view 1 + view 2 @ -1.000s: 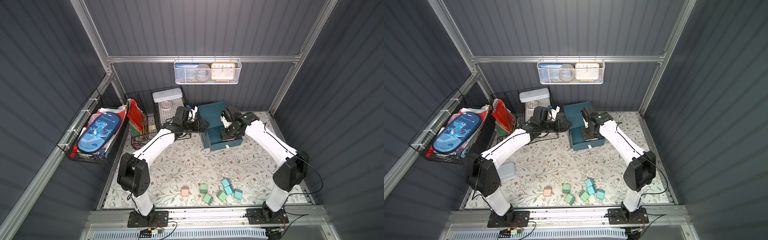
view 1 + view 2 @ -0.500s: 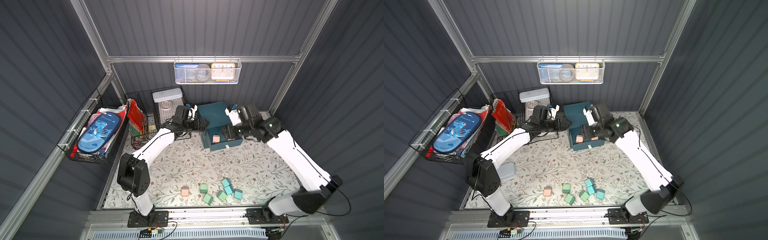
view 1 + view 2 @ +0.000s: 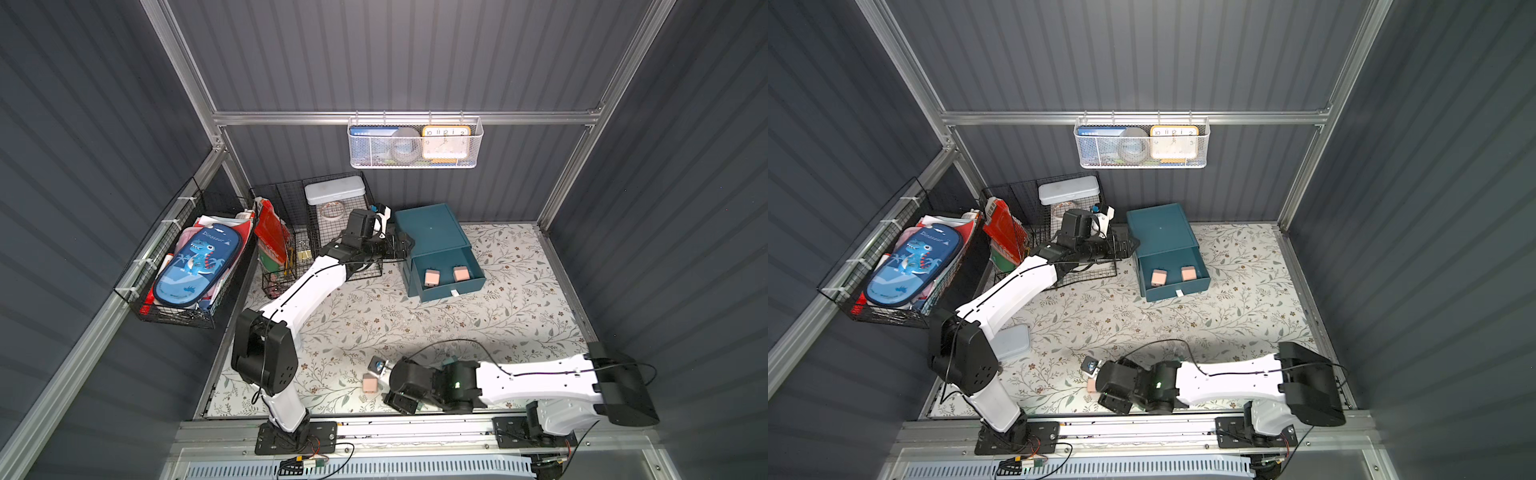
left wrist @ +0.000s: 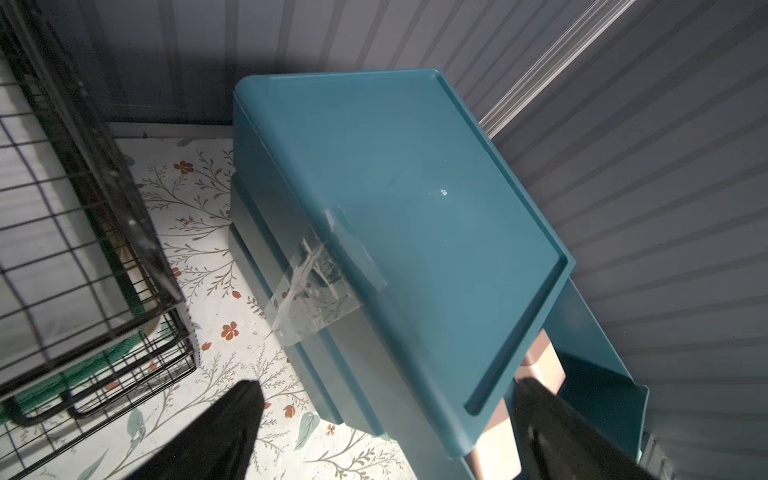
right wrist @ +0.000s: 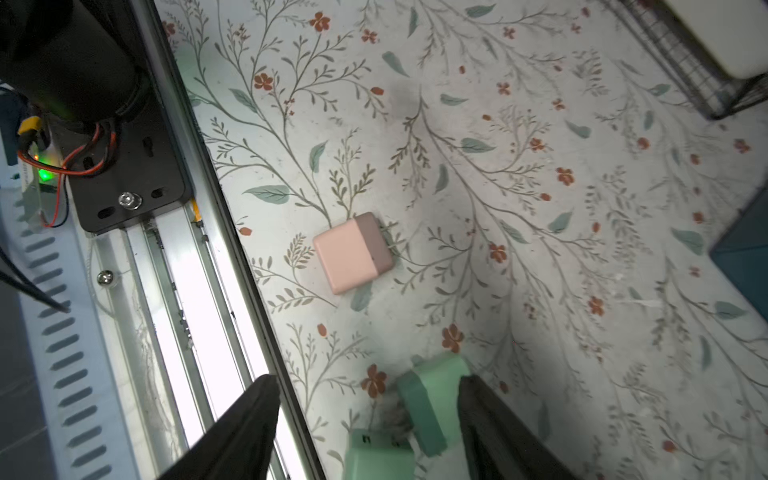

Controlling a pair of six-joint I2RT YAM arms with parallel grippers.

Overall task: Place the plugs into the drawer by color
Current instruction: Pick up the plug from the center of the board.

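Observation:
The dark teal drawer (image 3: pixel 432 232) (image 3: pixel 1160 232) stands at the back with its top tray pulled out. Two pink plugs (image 3: pixel 431 277) (image 3: pixel 461 273) lie in that tray. My left gripper (image 3: pixel 405 245) (image 4: pixel 386 403) is open, its fingers either side of the cabinet's front left corner without touching it. Low over the table's front edge, my right gripper (image 3: pixel 401 399) (image 5: pixel 370 403) is open. Two mint green plugs (image 5: pixel 432 395) (image 5: pixel 378 457) lie on the mat between its fingers. A third pink plug (image 3: pixel 370 383) (image 5: pixel 353 257) lies just beyond them. The other plugs are hidden under the right arm.
Black wire baskets (image 3: pixel 332 232) stand left of the cabinet, close behind my left arm. A wall basket (image 3: pixel 174 291) holds a blue pencil case. A white mesh basket (image 3: pixel 415 143) hangs on the back wall. The metal front rail (image 5: pixel 199 291) runs beside the right gripper.
My right arm has swung from the open drawer down to the front of the table, its jaws opening wider. A second pink plug now lies in the drawer. The left arm has stayed put.

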